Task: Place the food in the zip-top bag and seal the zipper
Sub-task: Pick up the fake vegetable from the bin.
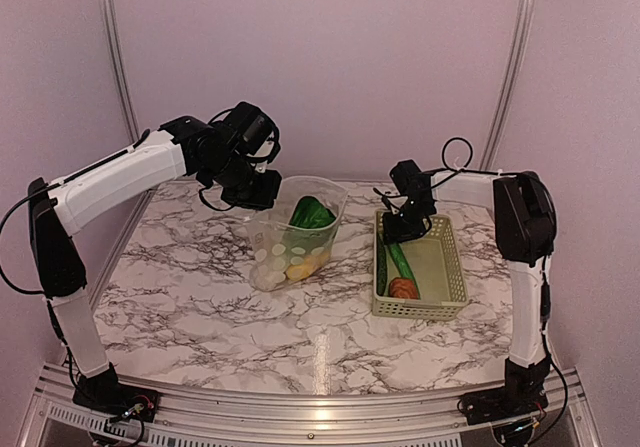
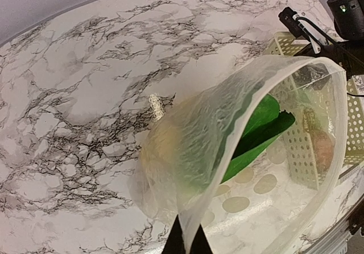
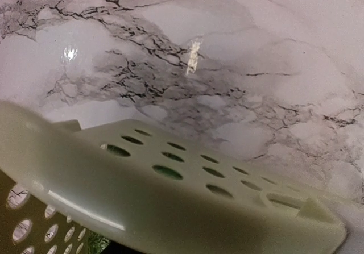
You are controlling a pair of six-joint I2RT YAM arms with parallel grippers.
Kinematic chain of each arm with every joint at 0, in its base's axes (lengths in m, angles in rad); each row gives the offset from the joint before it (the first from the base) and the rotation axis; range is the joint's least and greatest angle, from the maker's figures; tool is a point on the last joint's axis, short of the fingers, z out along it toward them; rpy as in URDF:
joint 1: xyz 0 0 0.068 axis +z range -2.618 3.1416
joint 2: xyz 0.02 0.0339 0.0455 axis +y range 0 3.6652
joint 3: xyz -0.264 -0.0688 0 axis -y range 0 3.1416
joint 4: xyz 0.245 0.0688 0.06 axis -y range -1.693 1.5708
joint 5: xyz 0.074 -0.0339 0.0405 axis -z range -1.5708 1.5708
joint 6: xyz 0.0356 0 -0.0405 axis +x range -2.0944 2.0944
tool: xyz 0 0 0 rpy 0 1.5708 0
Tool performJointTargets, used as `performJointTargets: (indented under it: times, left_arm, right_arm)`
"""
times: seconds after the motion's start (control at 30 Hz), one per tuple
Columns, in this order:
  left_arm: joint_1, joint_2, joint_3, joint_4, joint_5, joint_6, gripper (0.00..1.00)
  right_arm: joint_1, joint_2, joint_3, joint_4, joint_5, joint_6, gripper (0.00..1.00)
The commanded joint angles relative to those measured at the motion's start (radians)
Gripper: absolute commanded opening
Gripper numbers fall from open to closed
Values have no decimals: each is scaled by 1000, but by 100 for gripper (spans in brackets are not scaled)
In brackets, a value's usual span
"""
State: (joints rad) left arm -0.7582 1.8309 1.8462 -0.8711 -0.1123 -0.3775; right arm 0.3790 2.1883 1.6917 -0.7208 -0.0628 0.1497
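The clear zip-top bag (image 1: 292, 235) stands open on the marble, its mouth held up. My left gripper (image 1: 257, 189) is shut on the bag's rim; in the left wrist view the black fingertips (image 2: 177, 244) pinch the rim band with the zipper (image 2: 227, 136). Inside the bag lie a green leafy bok choy (image 1: 311, 212) and yellow pieces (image 1: 297, 266). A cucumber (image 1: 400, 259) and a brown-orange piece (image 1: 403, 288) lie in the pale green basket (image 1: 447, 267). My right gripper (image 1: 397, 233) is low at the basket's far left corner, its fingers hidden.
The basket's slotted wall (image 3: 170, 197) fills the lower right wrist view, with marble table (image 3: 227, 66) behind it. The basket (image 2: 296, 146) stands just right of the bag. Purple walls close in the table at the back and sides.
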Motion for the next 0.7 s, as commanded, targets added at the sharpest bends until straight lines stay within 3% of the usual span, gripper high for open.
performJointTargets:
  times: [0.0,0.2,0.5,0.67]
  left_arm:
    - [5,-21,4,-4,11,3,0]
    - [5,-18,5,-4,16,-1,1]
    - [21,-14,-10,9,68,-51,2]
    - [25,-13,-15,30,97,-68,2]
  right_arm:
    - [10,-6,-2,-4,30,11,34]
    - [10,-67,18,-24,37,16,14]
    - [9,-248,134,-106,-2,2,3]
    - [8,-380,156,36,-130,108,0]
